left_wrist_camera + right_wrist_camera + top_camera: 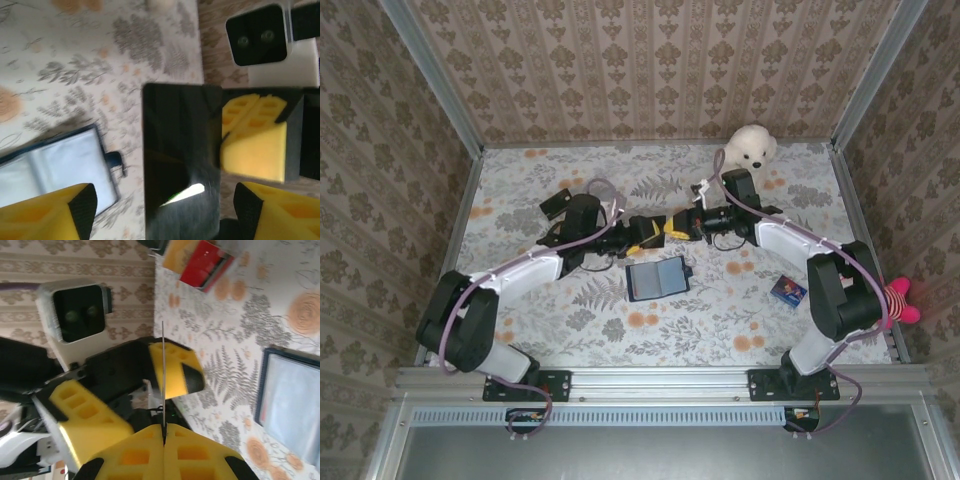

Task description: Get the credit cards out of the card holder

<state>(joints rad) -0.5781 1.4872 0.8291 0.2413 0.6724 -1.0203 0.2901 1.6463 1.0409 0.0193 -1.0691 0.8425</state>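
A black credit card hangs above the table between the two arms. My right gripper is shut on one end of it, and the card shows edge-on there. My left gripper is open, one yellow finger on each side of the card with gaps to both. In the top view the two grippers meet at mid-table. The navy card holder lies open and flat below them, grey pockets up. A red card and a yellow-orange card lie in a clear box.
A white plush seal sits at the back right. A small blue packet lies near the right arm, and a pink striped toy hangs off the right edge. Patterned walls close in three sides.
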